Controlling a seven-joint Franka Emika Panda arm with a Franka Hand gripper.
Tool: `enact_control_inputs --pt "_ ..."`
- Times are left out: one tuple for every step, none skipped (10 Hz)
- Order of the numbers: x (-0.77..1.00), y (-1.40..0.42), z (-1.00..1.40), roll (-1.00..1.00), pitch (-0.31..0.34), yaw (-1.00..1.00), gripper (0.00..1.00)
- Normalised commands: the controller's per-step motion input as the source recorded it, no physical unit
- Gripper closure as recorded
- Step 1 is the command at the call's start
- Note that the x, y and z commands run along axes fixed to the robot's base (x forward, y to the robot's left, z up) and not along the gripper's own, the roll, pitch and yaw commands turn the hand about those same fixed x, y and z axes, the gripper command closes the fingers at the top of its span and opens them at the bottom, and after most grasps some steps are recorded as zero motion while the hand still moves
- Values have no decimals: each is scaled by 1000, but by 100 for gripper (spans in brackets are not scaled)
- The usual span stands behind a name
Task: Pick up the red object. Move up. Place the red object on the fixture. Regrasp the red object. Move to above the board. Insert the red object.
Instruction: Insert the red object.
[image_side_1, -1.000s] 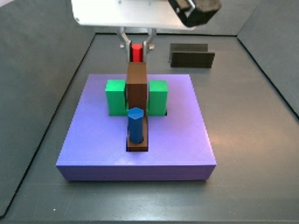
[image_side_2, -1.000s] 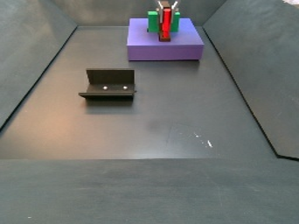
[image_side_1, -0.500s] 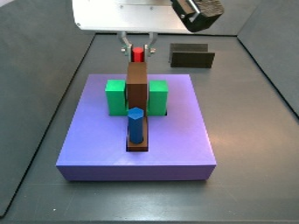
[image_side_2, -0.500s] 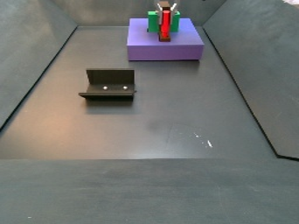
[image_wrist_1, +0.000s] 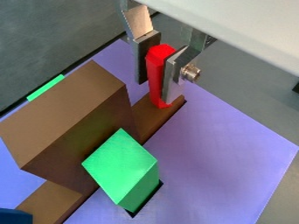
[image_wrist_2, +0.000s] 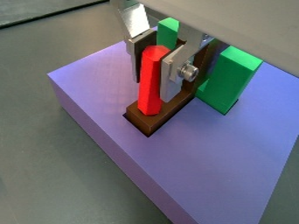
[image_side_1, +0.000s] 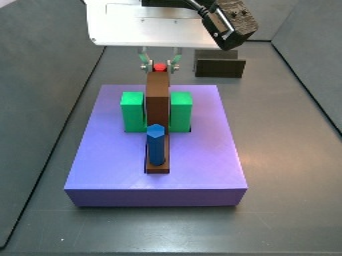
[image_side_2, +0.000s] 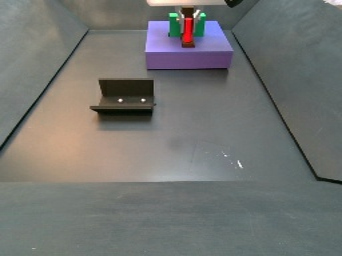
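Gripper (image_wrist_2: 163, 72) sits low over the board (image_wrist_2: 105, 131), jaws clamped on the red object (image_wrist_2: 151, 80), which stands upright with its lower end in the brown slot (image_wrist_2: 158, 121) beside the green blocks (image_wrist_2: 237, 79). Fixture (image_side_2: 124, 97) stands well apart on the floor.

Red object (image_wrist_2: 151, 81): upright, clamped in gripper (image_wrist_2: 156, 72), lower end in brown slot on purple board (image_wrist_2: 105, 96); fixture (image_side_2: 124, 97) bare, well apart.
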Motion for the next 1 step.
enact_control_inputs --pt "0 0 0 0 0 0 100"
